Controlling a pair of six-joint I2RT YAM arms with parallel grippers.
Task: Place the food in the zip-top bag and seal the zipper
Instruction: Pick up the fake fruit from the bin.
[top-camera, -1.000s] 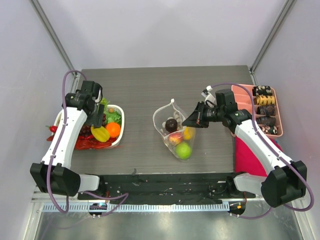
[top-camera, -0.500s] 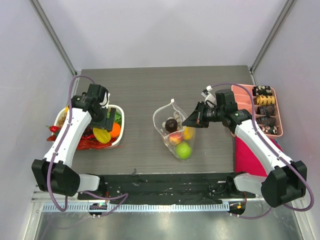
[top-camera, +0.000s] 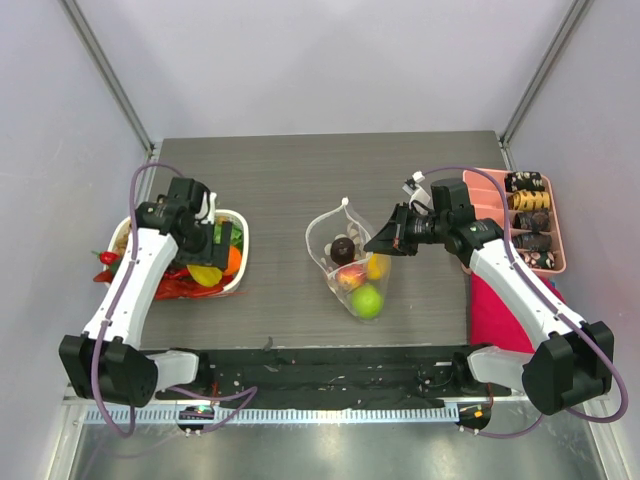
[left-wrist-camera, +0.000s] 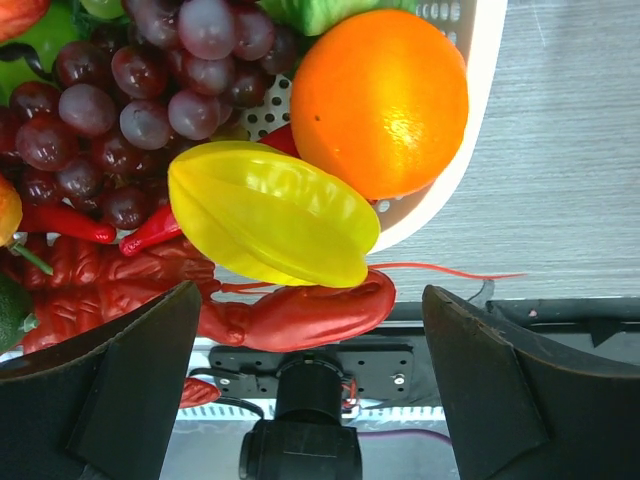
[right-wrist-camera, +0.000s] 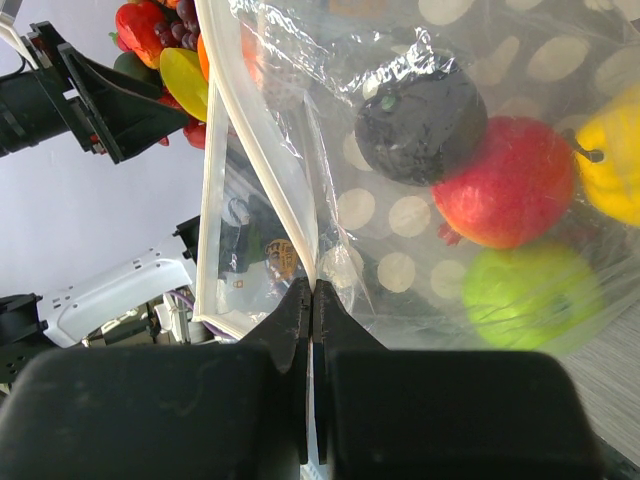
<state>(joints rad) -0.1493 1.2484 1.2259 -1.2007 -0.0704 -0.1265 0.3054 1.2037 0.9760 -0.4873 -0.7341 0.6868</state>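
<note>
A: What's nearest the left claw (left-wrist-camera: 310, 295)?

B: Its two black fingers stand wide apart and grip nothing. Closest to them lies one shiny red plastic lobster (left-wrist-camera: 290, 315). Just past it, in line with the gap, is one glossy yellow ribbed star fruit (left-wrist-camera: 270, 215), smooth and pointed at both ends.

A: And farther out?

B: One round orange with dimpled skin (left-wrist-camera: 380, 100) touches the star fruit's far side. Beside it is one bunch of glossy dark purple grapes (left-wrist-camera: 130, 90), with two slim red chillies (left-wrist-camera: 150, 232) tucked under it. It all sits heaped in one white perforated plastic basket (left-wrist-camera: 470, 130).

A: What about the right claw (right-wrist-camera: 312, 290)?

B: Its fingers are pressed tight together, pinching the clear soft plastic bag printed with white round dots (right-wrist-camera: 400, 215). They grip right at its mouth. The thin pale zipper strip (right-wrist-camera: 270, 160) runs away from the fingertips, and the mouth stands open. The film is crinkled and catches the light.

A: Is there food inside it?

B: Four pieces, packed close together beyond the fingertips. There's one waxy green apple (right-wrist-camera: 520, 295), one round red fruit (right-wrist-camera: 505, 195) and one dull black round fruit (right-wrist-camera: 420, 125). Farthest off is one yellow fruit with a dark stalk (right-wrist-camera: 610, 170), partly out of view in the wrist camera.
</note>
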